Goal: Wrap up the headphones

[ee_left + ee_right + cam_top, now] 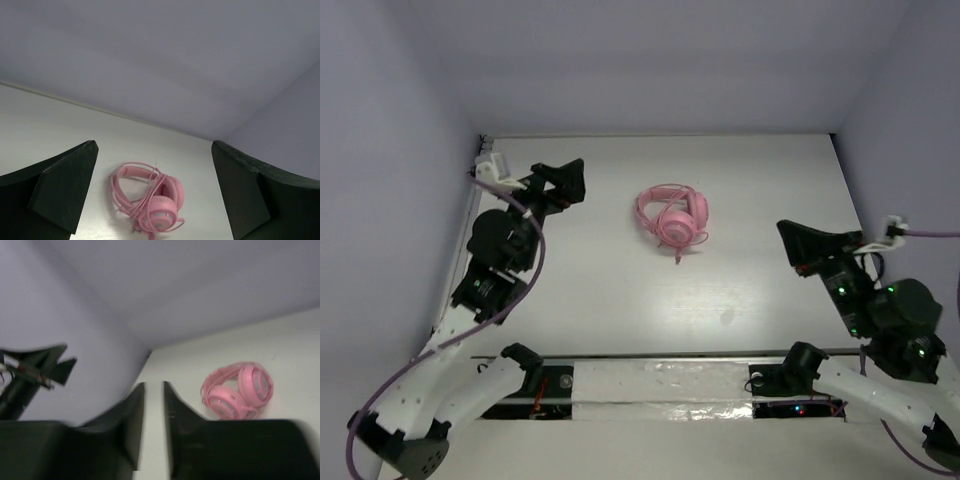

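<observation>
Nearest, lower frame: left hand (563,182) gaping wide, right hand (798,243) nearly closed, both empty. Headphones (672,216) centre bench (600,290), cord (150,192) looped over earcups. Check loose plug end, tuck gently.

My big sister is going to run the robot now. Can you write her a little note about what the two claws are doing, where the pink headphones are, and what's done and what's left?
Left gripper: open wide, empty, held off to the left of the headphones.
Right gripper: fingers nearly together with only a thin gap, empty, off to the right.
Headphones: lying alone near the middle of the table, neither gripper touching them.
Cord: looks looped over the headband and earcups; a short end pokes out at the near side.
Done: the wrapping seems mostly finished.
Left: check the loose end, tuck it in if needed.
</observation>
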Tool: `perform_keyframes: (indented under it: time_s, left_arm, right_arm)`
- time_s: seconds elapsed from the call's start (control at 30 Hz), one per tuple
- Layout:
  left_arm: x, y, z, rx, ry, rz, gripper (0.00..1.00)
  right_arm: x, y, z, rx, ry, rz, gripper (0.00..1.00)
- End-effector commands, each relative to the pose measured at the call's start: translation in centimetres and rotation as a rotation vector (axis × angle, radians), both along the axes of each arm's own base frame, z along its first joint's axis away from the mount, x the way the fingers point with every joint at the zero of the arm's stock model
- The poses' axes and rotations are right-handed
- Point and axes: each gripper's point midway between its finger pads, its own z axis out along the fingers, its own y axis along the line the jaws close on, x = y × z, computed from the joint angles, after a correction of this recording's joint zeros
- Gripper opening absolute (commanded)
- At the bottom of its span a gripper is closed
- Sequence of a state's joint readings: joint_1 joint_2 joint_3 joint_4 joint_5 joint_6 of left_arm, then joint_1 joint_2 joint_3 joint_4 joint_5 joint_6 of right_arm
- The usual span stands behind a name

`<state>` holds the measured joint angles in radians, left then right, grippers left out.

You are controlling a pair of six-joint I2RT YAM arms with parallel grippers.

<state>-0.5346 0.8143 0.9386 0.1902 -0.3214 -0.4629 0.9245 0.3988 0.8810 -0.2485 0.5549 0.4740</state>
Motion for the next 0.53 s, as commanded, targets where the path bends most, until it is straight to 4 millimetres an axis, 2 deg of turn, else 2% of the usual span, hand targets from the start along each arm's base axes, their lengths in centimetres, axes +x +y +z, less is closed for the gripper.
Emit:
perform_keyframes:
  time_s: [0.0, 0.1, 0.13, 0.17, 0.23, 0.33, 0.5]
  left_arm:
    - [-2.6, 2.1, -3.3, 0.069, 0.092, 0.028, 0.99]
    - [-4.3, 3.8, -4.7, 0.089, 0.127, 0.057, 0.99]
    - [-5.5, 4.5, -4.1, 0.072, 0.099, 0.059, 0.99]
    - [-5.8, 4.7, -4.7, 0.077, 0.105, 0.057, 0.99]
    - [-7.0, 5.2, -4.4, 0.067, 0.074, 0.048, 0.99]
    - [-7.4, 5.3, -5.4, 0.095, 0.089, 0.040, 0.99]
    - [-7.0, 5.4, -6.5, 0.132, 0.112, 0.054, 0.99]
  right_arm:
    - [-1.4, -4.5, 2.7, 0.091, -0.022, -0.098, 0.35]
    - [-1.5, -5.2, 2.4, 0.083, 0.015, -0.120, 0.64]
    - [-1.3, -5.2, 1.7, 0.066, 0.037, -0.131, 0.67]
    - [-1.0, -5.0, 1.0, 0.057, 0.056, -0.136, 0.71]
    - [-0.7, -4.5, 0.0, 0.058, 0.090, -0.141, 0.73]
    - [-0.1, -3.3, -1.5, 0.044, 0.127, -0.127, 0.74]
    - [0.7, -2.0, -2.1, 0.027, 0.154, -0.121, 0.74]
